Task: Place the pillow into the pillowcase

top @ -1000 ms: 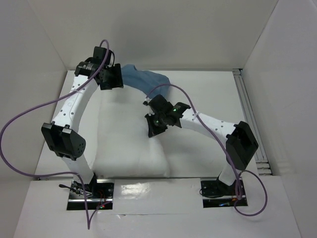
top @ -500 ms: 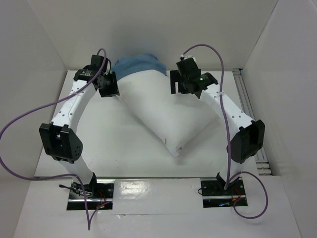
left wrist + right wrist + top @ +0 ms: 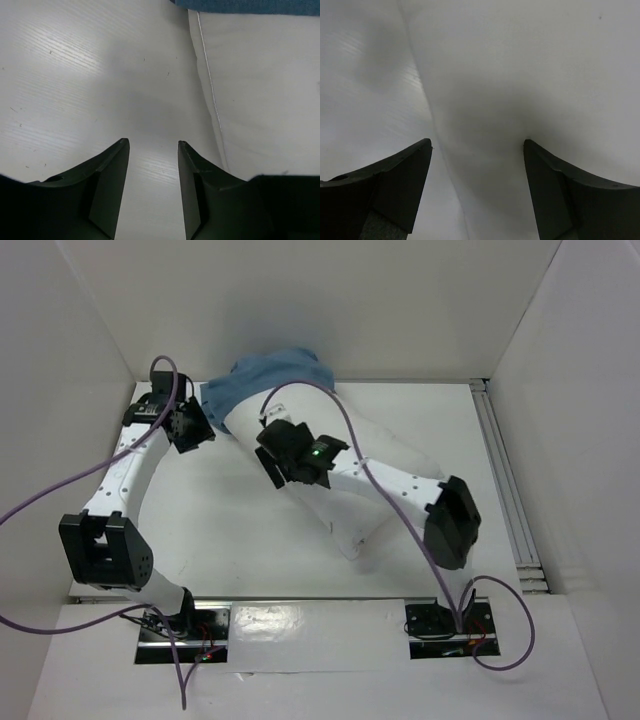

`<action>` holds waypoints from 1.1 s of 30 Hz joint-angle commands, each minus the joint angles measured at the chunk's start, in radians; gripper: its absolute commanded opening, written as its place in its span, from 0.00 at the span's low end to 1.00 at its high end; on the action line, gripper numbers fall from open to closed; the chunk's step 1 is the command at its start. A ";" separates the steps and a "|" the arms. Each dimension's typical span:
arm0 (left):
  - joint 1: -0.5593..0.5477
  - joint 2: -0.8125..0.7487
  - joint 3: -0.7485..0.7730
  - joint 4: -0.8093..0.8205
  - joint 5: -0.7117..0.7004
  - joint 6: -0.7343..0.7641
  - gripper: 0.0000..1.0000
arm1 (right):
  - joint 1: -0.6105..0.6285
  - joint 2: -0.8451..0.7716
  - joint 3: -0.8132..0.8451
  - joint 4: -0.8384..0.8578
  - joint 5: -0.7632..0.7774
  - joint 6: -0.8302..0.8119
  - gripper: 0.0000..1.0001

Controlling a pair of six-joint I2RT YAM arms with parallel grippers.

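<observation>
Pillow (image 3: 338, 520), one: white, lying slantwise on the table (image 3: 230, 530), directly beneath the right gripper (image 3: 477, 142) and just beside the left gripper (image 3: 153, 142), on that gripper's right. Its far end sits inside the pillowcase.

Pillowcase (image 3: 265, 375), one: blue, wrinkled, ahead of the left gripper, beyond both grippers.

Grippers, two.
- Right: fingers spread wide, astride the pillow's bulging side; whether they press the cloth cannot be told; nothing clamped.
- Left: fingers partly apart, nothing between them, over bare table next to the pillow's seamed edge.
</observation>
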 commanded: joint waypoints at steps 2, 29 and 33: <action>0.002 -0.040 -0.026 0.053 0.008 -0.016 0.61 | -0.027 0.098 0.023 -0.017 0.235 0.052 0.68; -0.213 0.046 -0.214 0.336 0.011 0.193 0.68 | -0.334 -0.346 -0.209 0.076 -0.084 -0.026 0.92; -0.253 0.046 -0.256 0.399 0.001 0.228 0.72 | -0.334 -0.310 -0.166 0.027 -0.084 -0.011 0.95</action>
